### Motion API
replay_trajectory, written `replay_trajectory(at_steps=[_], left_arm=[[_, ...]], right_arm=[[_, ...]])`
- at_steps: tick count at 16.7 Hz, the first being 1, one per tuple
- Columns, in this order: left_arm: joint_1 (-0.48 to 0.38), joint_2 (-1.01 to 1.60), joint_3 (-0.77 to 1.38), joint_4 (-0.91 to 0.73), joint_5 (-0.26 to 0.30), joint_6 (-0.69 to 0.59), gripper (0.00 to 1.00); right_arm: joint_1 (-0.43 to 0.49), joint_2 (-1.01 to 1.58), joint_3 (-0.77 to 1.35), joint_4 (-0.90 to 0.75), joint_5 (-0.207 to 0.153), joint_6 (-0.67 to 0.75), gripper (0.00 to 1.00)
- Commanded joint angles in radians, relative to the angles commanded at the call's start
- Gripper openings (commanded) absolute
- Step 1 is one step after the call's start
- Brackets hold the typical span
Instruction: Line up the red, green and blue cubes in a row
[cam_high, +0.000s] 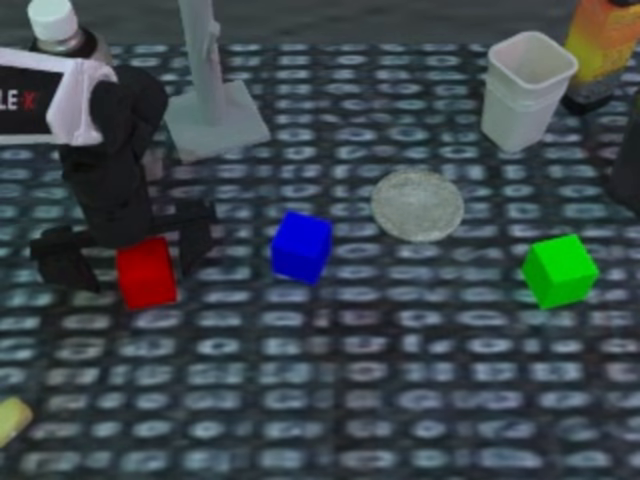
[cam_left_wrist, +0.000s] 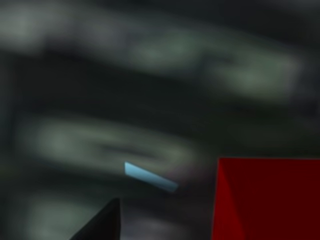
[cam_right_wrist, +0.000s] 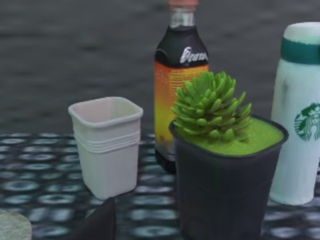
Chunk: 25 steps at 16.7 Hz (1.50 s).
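While the left gripper sits low over the table's left side, its two dark fingers stand spread wide on either side of the red cube, one to each flank, and from above I can't say either is pressing on it. That straddle looks like the setup for a pinch, or the moment just after letting go; which one, I can't tell. In the left wrist view the red cube fills one corner, flat-faced and sharp-edged, with a black fingertip well clear of it.

Take the blue cube as the marker: red lies off to its left, a touch nearer the front edge, and the green cube sits well apart to its right. So the three already run roughly across the table, with the gaps uneven. All three are plain, solid blocks with crisp corners.

Just right of blue and a little behind it lies a flat silvery disc. Farther back on that side stands a ribbed white cup. The tabletop wears a busy printed pattern. The right arm is parked off beyond green, and its fingers I cannot judge.
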Motion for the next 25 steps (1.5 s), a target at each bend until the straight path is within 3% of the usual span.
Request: replay_trajectory(at_steps=[9,19,25], left_arm=[[0.0,0.0,0.0,0.0,0.0,0.0,0.02],[0.003,-0.029,0.01,-0.018,-0.01,0.007,0.0],[0.018,-0.1,0.119,-0.212,-0.011,0.003,0.0]], right_arm=[[0.0,0.0,0.0,0.0,0.0,0.0,1.0],[0.0,0.0,0.0,0.0,0.0,0.0,1.0],[0.0,0.0,0.0,0.0,0.0,0.0,1.0]])
